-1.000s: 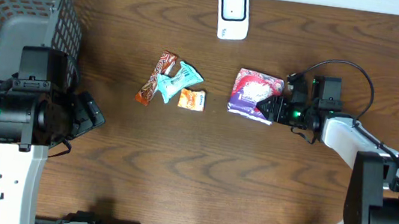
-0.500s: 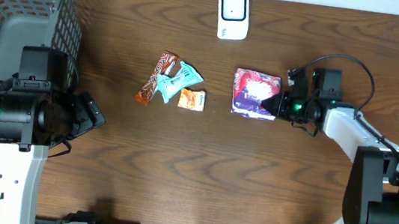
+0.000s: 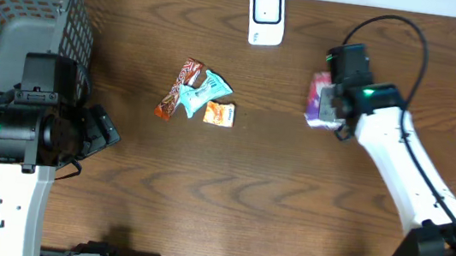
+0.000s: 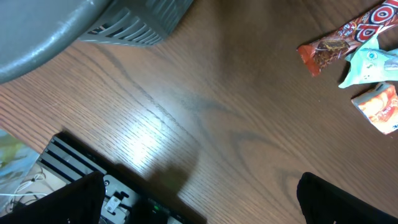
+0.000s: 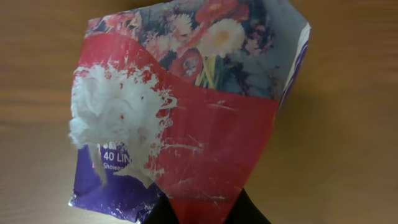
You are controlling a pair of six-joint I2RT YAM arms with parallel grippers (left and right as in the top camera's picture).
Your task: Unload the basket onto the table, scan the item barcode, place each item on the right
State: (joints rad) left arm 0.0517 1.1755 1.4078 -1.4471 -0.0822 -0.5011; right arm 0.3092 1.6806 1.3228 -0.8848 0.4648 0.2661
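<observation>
Two arms show from overhead: the right gripper (image 3: 332, 101) is clamped on the floral tissue pack (image 3: 315, 103), which sits just beside it on the scanner's side and appears lifted off the wood. The scanner (image 3: 266, 16) lies well beyond the pack, and the left gripper (image 3: 100, 128) idles near the basket (image 3: 18, 1). From the left wrist, that gripper's jaws stand wide apart over bare table, with the snack wrappers (image 4: 360, 56) ahead and off to one side. From the right wrist, the pack dangles ahead of the closed fingers (image 5: 252, 214), pinched only at one corner. So thin a hold could let it swing, slip, or turn its barcode away from the scanner. A second ago the pack lay flat with the jaws partly open at its edge; now it is raised and tilted, its printed face still showing.
</observation>
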